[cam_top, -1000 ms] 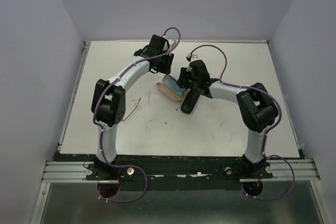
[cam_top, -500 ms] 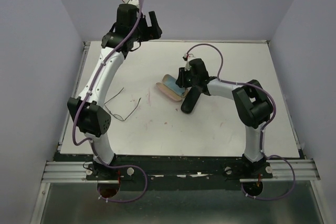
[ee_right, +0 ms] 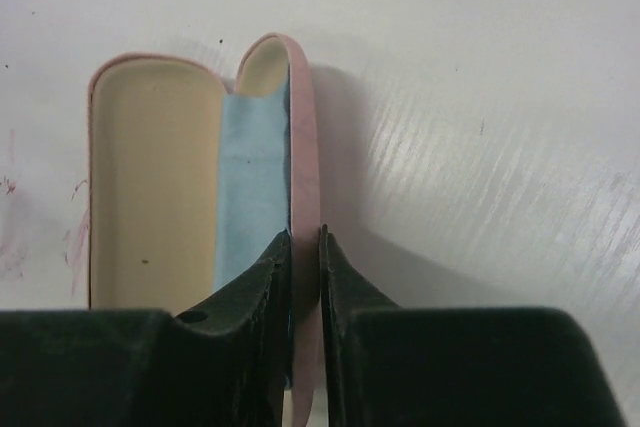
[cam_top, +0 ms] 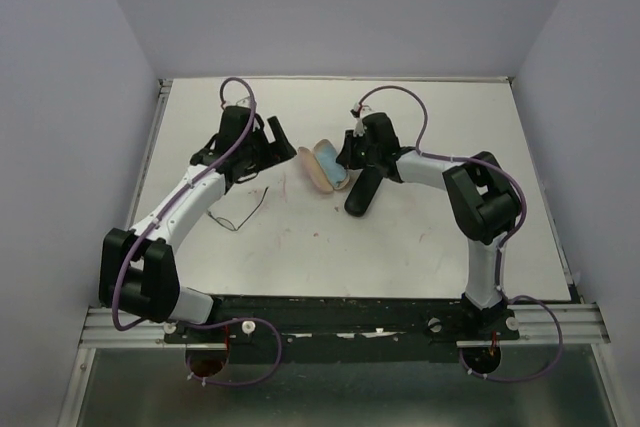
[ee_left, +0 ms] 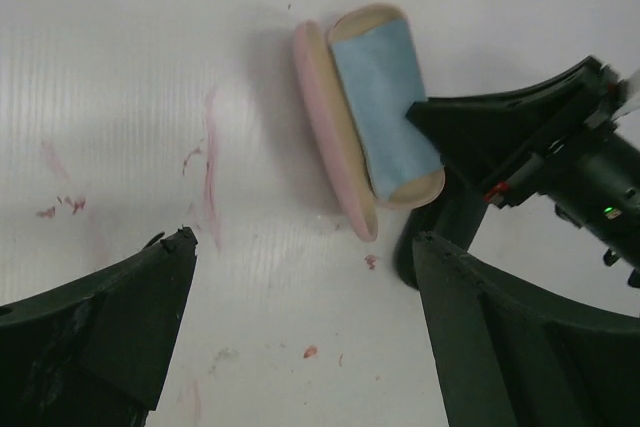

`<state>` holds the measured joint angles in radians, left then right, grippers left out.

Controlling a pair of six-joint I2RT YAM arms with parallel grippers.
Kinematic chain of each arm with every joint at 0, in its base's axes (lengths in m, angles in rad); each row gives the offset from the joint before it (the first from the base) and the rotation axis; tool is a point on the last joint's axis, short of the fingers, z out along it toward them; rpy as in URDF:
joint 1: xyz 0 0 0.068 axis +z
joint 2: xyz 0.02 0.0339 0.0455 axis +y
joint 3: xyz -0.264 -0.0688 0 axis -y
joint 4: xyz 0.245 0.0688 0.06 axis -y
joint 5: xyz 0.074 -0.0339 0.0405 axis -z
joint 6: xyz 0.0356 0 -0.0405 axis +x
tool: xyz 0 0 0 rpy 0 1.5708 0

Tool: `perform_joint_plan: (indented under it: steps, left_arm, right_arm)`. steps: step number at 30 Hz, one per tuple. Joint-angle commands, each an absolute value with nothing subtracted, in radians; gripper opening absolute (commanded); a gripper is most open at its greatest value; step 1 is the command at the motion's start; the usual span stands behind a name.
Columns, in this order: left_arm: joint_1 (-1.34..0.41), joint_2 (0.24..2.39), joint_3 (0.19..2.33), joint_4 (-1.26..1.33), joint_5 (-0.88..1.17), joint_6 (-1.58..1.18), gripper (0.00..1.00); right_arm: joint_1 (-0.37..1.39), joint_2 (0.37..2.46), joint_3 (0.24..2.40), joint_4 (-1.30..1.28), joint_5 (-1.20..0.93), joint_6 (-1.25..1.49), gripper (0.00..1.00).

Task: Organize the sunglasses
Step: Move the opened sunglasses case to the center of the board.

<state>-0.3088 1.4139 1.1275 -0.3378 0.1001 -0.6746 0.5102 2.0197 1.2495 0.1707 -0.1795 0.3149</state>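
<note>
Thin dark wire-frame glasses point(cam_top: 238, 215) lie flat. Right gripper point(ee_right: 305, 239) pinches the open pink case point(ee_right: 150, 177) by its rim, blue cloth point(ee_right: 252, 177) inside. Left gripper point(ee_left: 303, 242) gapes wide, empty.

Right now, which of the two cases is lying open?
The pink case, with its cream lining and a blue cloth showing. The black case beside it shows only its dark outer shell.

Open pink case point(ee_right: 150, 187), blue cloth point(ee_right: 252, 187) inside, black case point(cam_top: 360, 195) beside
</note>
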Motion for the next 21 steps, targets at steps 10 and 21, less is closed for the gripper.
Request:
perform_joint_plan:
  steps: [10, 21]
  left_arm:
    - [-0.308, 1.420, 0.845, -0.039, 0.320, -0.811, 0.98]
    - [-0.324, 1.595, 0.893, 0.029, 0.425, -0.825, 0.77]
  right_arm:
    - [0.525, 1.908, 0.997, 0.400, -0.302, 0.623, 0.22]
    - [0.636, 1.801, 0.776, 0.520, -0.078, 0.870, 0.22]
